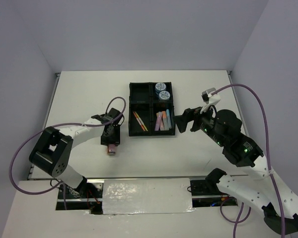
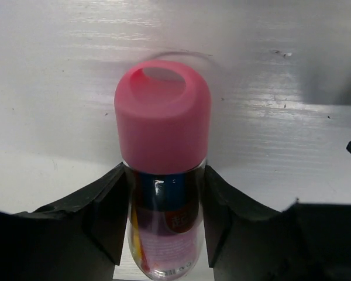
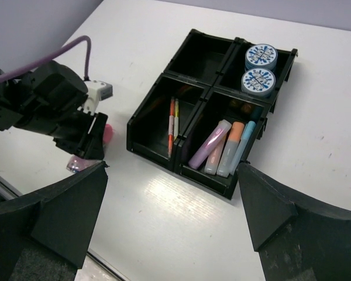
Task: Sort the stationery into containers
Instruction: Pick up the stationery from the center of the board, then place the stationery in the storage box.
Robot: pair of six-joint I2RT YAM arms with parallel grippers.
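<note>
The left tool (image 2: 164, 175) is seemingly clamping the pink tube (image 2: 162, 111), which is lying on the desk (image 1: 154, 158) left of the tray (image 1: 130, 110); lifting it rightward into the empty far-left compartment (image 1: 140, 93) is likely pending.

the left arm (image 1: 72, 133) extends forward from its base and bends inward at the elbow. its wrist is pitched down, so the left pincer (image 1: 111, 145) points at the worktop (image 1: 89, 94). both fingers (image 2: 105, 213) sit against opposite sides of the pink tube (image 2: 162, 123), gripping its clear body below the cap. the right arm (image 1: 241, 148) extends forward and to the left, raised above the worktop. the right pincer (image 1: 187, 120) faces left and downward with its jaws spread wide.
</note>
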